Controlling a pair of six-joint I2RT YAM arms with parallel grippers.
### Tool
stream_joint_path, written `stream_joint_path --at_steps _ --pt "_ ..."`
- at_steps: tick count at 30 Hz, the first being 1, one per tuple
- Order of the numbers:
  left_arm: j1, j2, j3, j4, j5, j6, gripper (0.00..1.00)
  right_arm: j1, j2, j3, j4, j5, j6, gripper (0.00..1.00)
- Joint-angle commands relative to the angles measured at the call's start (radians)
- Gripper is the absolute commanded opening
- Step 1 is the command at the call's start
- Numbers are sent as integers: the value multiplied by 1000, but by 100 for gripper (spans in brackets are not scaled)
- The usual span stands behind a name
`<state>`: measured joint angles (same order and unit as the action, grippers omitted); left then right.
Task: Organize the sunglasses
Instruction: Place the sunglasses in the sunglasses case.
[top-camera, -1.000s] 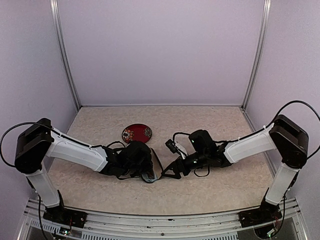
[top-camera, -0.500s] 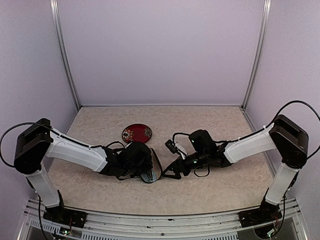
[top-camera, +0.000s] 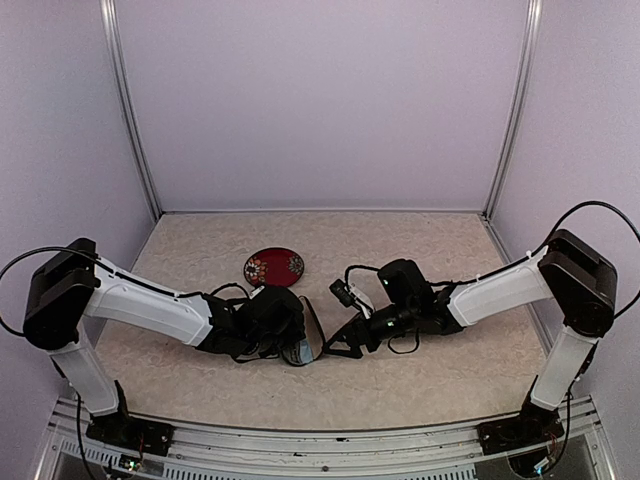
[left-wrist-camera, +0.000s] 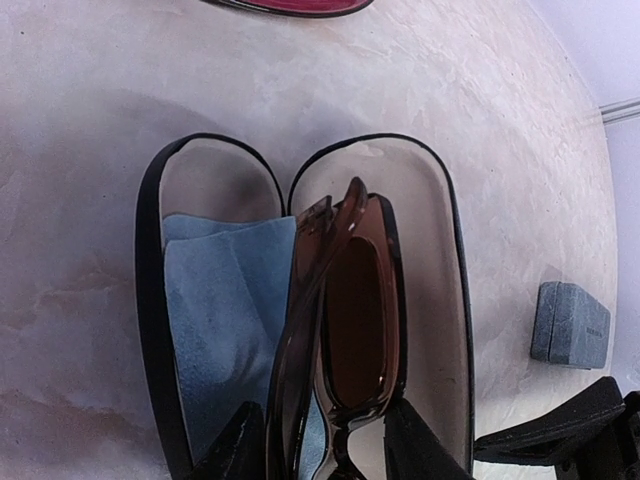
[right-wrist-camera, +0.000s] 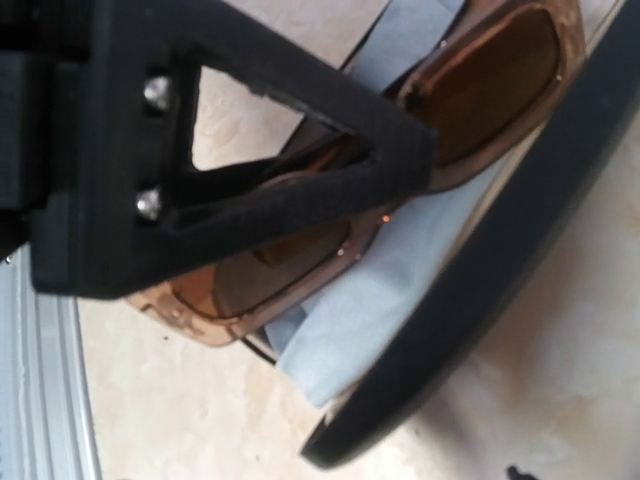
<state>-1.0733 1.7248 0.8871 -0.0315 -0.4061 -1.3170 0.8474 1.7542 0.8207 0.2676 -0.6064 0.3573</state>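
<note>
Reddish-brown sunglasses (left-wrist-camera: 355, 300), folded, stand on edge in the right half of an open black case (left-wrist-camera: 150, 300). A light-blue cloth (left-wrist-camera: 215, 310) lies in the left half. My left gripper (left-wrist-camera: 320, 440) straddles the bridge end; its fingers sit close on either side, slightly apart from the frame. In the top view it hovers over the case (top-camera: 298, 350). My right gripper (top-camera: 342, 345) stands open just right of the case. One of its fingers (right-wrist-camera: 300, 200) crosses in front of the sunglasses (right-wrist-camera: 490, 70) and cloth (right-wrist-camera: 400, 290). The black-framed pair is out of view.
A round red patterned dish (top-camera: 273, 266) lies behind the left gripper. The right arm's small grey-blue wrist camera is held above the table right of the case. Both forearms meet low over the table's middle. Purple walls close the back and sides.
The left gripper's jaws have eased apart around the sunglasses. Both arms have barely moved.
</note>
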Motion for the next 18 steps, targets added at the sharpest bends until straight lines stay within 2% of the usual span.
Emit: stream_joint_path --at_steps 1,18 --pt "-2 -16 -2 -10 -20 -8 40 -6 -8 0 21 -8 -4 77" --pt "-10 -65 -16 -31 -44 16 47 -4 -30 5 19 -2 -3 77"
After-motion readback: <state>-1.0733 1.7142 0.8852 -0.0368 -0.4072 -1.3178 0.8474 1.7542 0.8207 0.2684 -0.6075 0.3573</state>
